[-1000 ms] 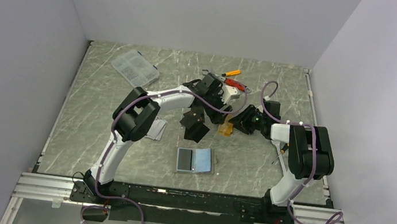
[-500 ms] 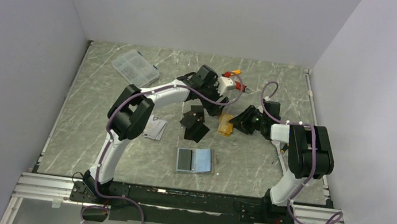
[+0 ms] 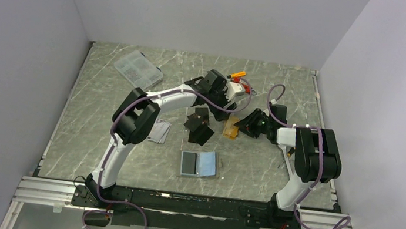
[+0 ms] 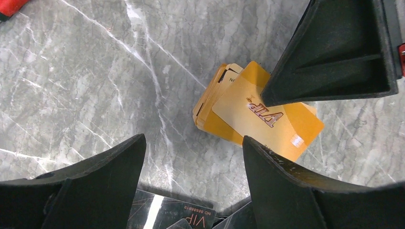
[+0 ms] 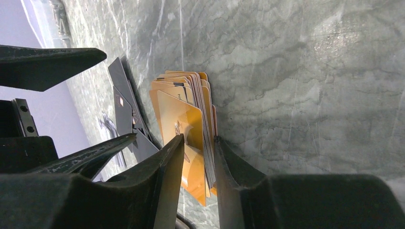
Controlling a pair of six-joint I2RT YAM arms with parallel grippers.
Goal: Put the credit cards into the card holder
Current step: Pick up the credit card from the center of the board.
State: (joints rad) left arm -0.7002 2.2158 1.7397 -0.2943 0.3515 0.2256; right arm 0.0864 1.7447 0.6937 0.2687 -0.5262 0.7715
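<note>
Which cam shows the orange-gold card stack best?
Left wrist: it looks straight down on the stack of orange-gold plastic cards, top face and VIP lettering legible. Right wrist shows them edge-on, between the fingers of the right tool. Top external gives only a small orange patch beside that tool.
</note>
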